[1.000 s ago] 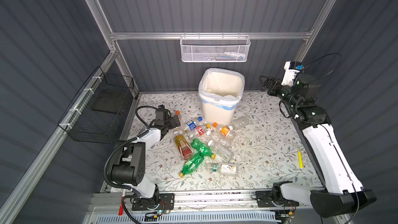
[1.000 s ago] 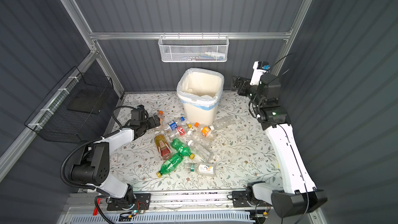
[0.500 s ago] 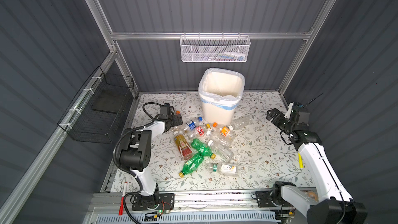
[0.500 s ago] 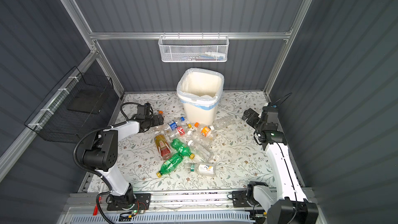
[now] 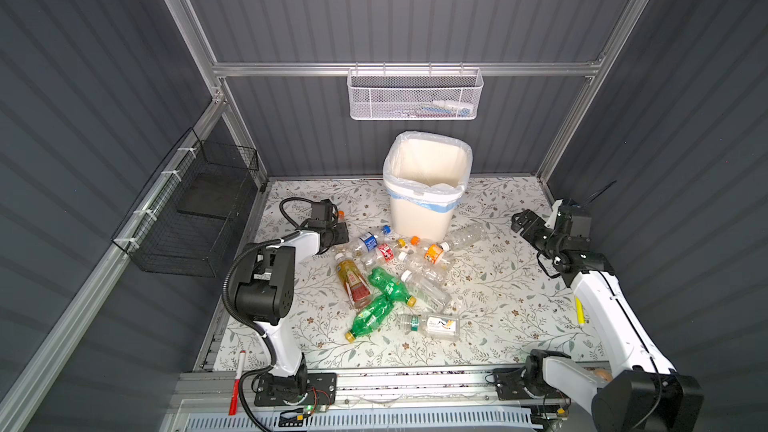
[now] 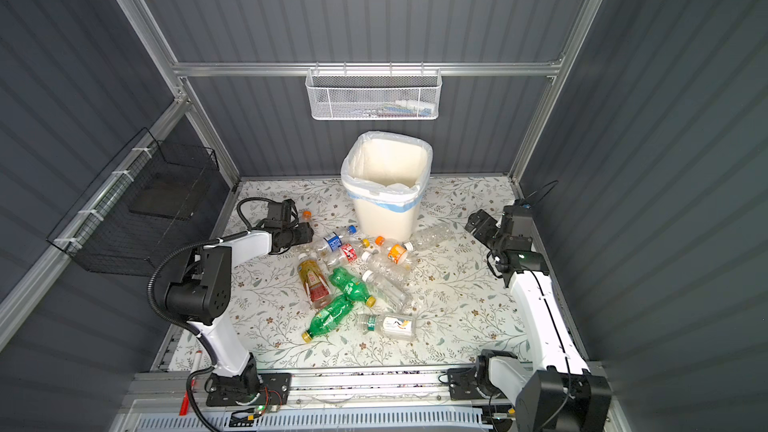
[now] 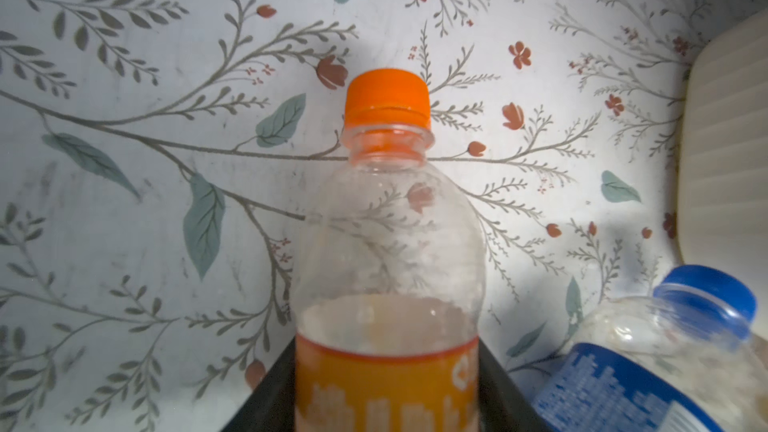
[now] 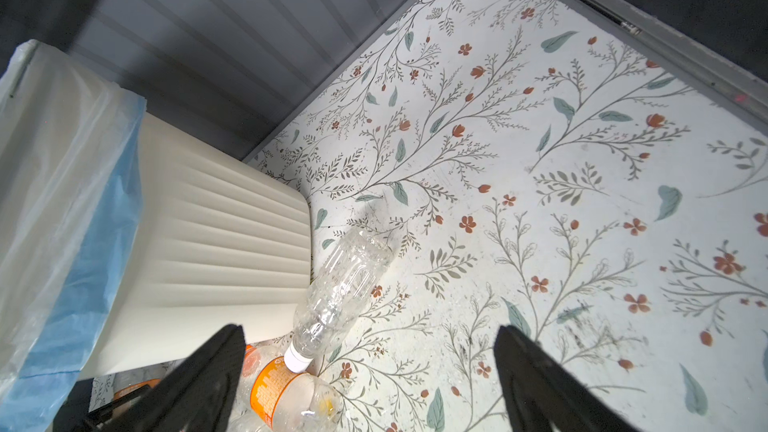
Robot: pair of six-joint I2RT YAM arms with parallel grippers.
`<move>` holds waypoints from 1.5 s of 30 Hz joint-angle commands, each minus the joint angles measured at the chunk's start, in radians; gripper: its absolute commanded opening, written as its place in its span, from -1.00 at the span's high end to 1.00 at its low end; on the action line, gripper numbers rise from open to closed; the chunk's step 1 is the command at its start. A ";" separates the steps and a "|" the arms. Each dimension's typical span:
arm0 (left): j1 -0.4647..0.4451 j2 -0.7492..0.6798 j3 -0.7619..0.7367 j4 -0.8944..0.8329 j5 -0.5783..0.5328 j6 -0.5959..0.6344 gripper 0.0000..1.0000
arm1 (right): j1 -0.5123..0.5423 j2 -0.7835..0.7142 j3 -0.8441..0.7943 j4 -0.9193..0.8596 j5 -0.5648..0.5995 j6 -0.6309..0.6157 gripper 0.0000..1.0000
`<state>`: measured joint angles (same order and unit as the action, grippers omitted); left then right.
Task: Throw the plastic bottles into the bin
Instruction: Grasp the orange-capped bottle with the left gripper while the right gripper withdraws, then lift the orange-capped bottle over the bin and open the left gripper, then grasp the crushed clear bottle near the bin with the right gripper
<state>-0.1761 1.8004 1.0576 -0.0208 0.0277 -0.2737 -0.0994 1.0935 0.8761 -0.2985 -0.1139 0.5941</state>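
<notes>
My left gripper [image 5: 336, 233] [image 7: 386, 392] is shut on a clear bottle with an orange cap [image 5: 340, 214] [image 7: 387, 95] and an orange label, low at the table's left. A black finger [image 7: 270, 401] presses each side of the label. Several plastic bottles [image 5: 390, 284] [image 6: 351, 282] lie heaped in the middle, two of them green. The cream bin [image 5: 424, 205] [image 6: 386, 209] [image 8: 208, 243] stands behind the heap. My right gripper [image 5: 519, 221] [image 8: 370, 367] hangs open at the right, empty, pointing at a clear white-capped bottle [image 8: 340, 292].
A red marker [image 5: 237, 384] lies at the front left edge. A yellow pen [image 5: 579, 311] lies beside the right arm. On the back rail hangs a white mesh basket [image 5: 415, 95], and a black wire basket [image 5: 195, 209] is on the left wall.
My left gripper has shut on the orange-capped bottle. The right arm came down from high beside the bin to low over the table's right side.
</notes>
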 commanded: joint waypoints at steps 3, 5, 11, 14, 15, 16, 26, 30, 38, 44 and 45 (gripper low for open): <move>-0.008 -0.229 -0.046 0.098 0.018 -0.009 0.01 | -0.004 0.019 -0.010 0.004 -0.032 -0.032 -0.87; -0.012 -0.322 -0.079 0.151 0.017 0.004 0.01 | -0.004 0.010 -0.022 0.012 -0.028 -0.046 -0.87; -0.020 -0.676 -0.259 0.484 0.007 0.085 0.04 | -0.004 -0.009 -0.037 0.011 -0.016 -0.061 -0.85; -0.022 -0.787 -0.269 0.638 0.048 0.132 0.05 | -0.005 -0.038 -0.050 0.026 -0.008 -0.061 -0.85; -0.022 -0.796 -0.237 0.672 0.087 0.140 0.05 | -0.005 -0.049 -0.060 0.039 -0.005 -0.060 -0.85; -0.022 -0.789 -0.202 0.704 0.128 0.138 0.05 | -0.005 -0.059 -0.066 0.051 -0.006 -0.056 -0.85; -0.208 -0.058 0.892 0.124 0.508 0.021 -0.46 | 0.010 -0.048 -0.097 0.138 -0.083 0.011 -0.82; -0.223 0.042 1.082 -0.047 0.435 0.050 -1.00 | 0.027 -0.053 -0.078 0.086 -0.098 -0.035 -0.84; -0.164 -0.178 0.870 0.038 0.208 0.084 -0.99 | 0.036 -0.020 -0.063 -0.017 -0.058 -0.059 -0.87; -0.021 -0.339 0.569 0.037 0.162 -0.011 -0.99 | 0.124 0.135 -0.021 -0.042 0.009 0.089 -0.88; -0.002 -0.354 0.517 0.016 0.152 -0.015 -0.99 | 0.158 0.167 0.000 -0.050 0.028 0.118 -0.88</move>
<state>-0.2173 1.4616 1.6802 0.0273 0.2256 -0.2455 -0.0021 1.2003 0.8257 -0.3065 -0.1448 0.6216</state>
